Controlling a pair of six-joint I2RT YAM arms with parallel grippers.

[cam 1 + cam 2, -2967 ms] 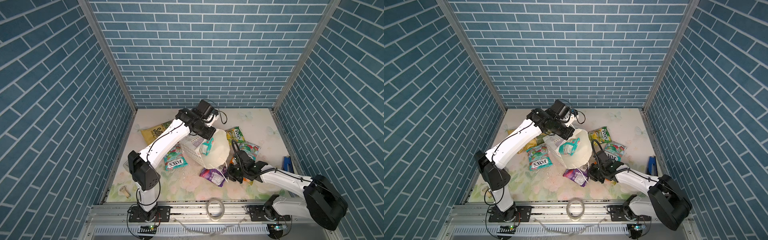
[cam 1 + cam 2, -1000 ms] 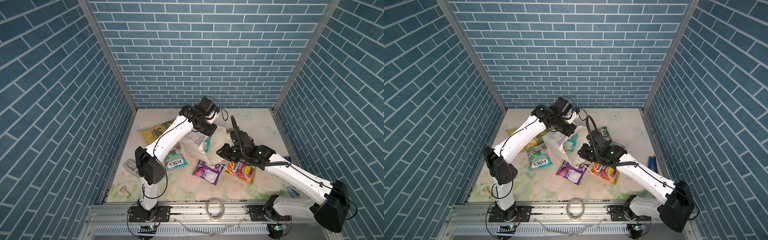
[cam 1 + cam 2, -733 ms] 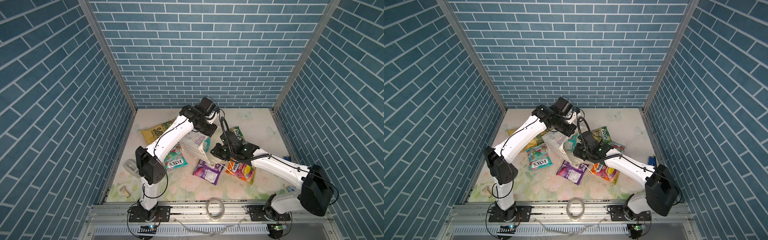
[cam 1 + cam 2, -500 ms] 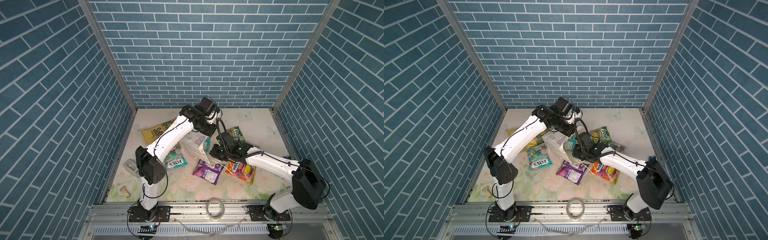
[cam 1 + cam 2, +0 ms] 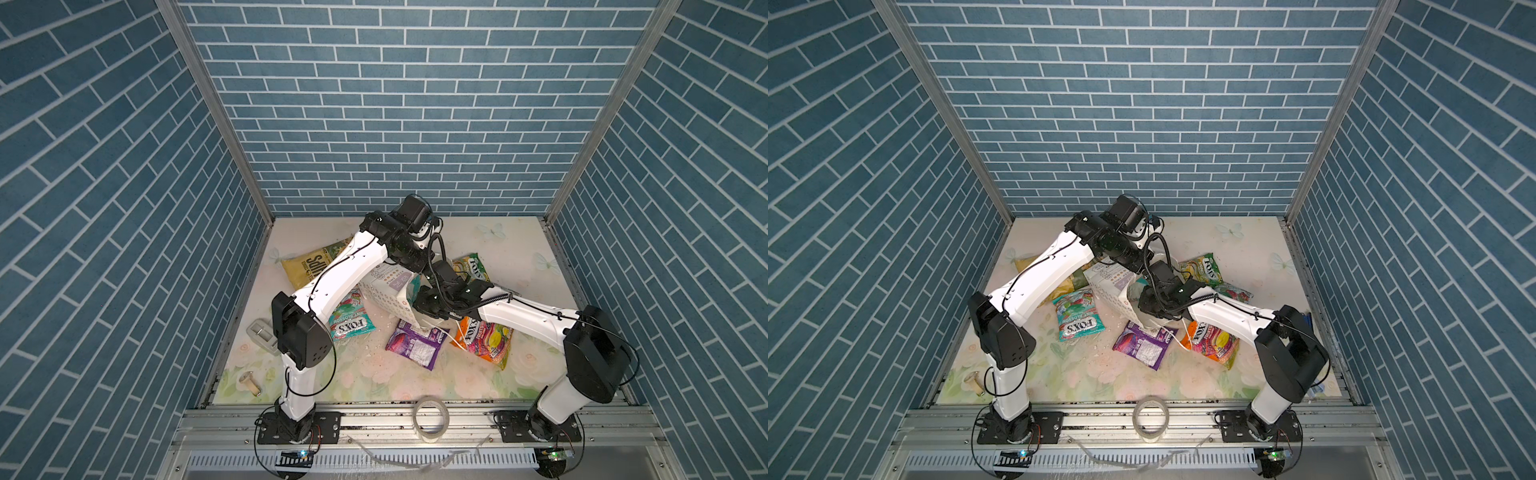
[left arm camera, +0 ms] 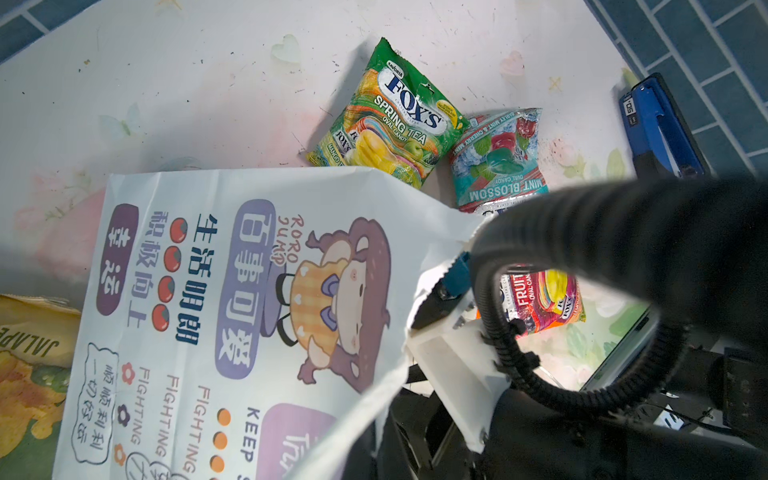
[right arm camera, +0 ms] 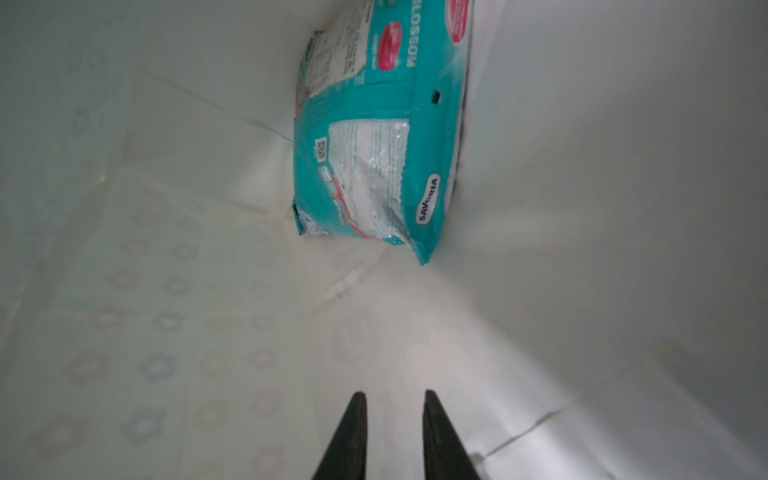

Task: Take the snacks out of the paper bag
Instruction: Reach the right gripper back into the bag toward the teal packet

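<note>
The white paper bag [image 5: 388,293] [image 6: 232,291] lies tilted on its side, and my left gripper [image 5: 417,270] is shut on its upper rim. My right gripper [image 7: 391,395] is inside the bag's mouth, slightly open with nothing between its fingers. A teal packet [image 7: 374,137] lies deeper in the bag, ahead of the fingertips and apart from them. Out on the table lie the yellow chips bag [image 5: 311,264], a teal FOX'S packet [image 5: 349,322], a purple packet [image 5: 415,345], an orange packet [image 5: 484,338], a yellow-green packet [image 6: 386,120] and another teal packet [image 6: 498,162].
A dark blue stapler-like object [image 6: 660,129] lies by the right wall. A clear tape roll [image 5: 432,419] stands on the front rail. A grey buckle-like piece [image 5: 262,336] and a small cylinder [image 5: 249,382] lie near the left wall. Both arms cross at the bag.
My right gripper has moved from above the orange packet into the bag's mouth, and its jaws have parted a little. The left gripper has kept its hold on the bag's rim.
</note>
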